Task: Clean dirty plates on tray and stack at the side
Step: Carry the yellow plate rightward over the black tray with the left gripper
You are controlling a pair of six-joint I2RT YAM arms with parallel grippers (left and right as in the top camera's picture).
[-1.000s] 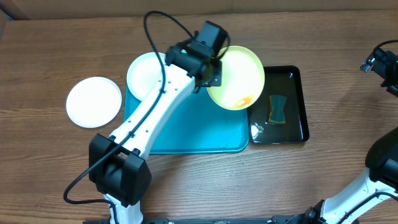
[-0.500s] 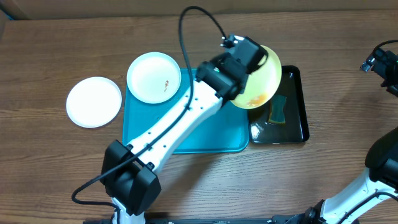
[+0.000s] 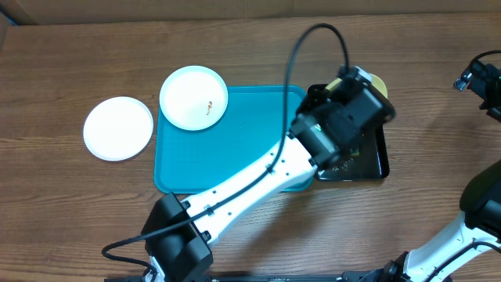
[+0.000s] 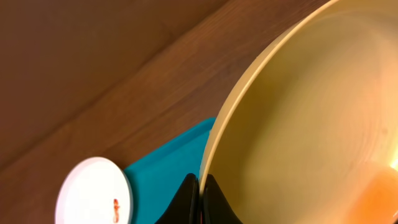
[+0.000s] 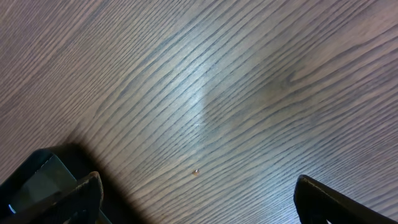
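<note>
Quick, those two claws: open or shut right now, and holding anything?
Left gripper: shut on the rim of the yellow plate.
Right gripper: open, holding nothing.

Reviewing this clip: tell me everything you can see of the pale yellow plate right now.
The pale yellow plate is round, shallow, smooth and matte like plastic, with a raised rim. An orange-brown smear sits in its well. The left gripper is shut on its rim, and nothing else visibly touches it. From overhead only a sliver of it shows past the wrist, above the black tray; whether it rests on that tray cannot be told.
</note>
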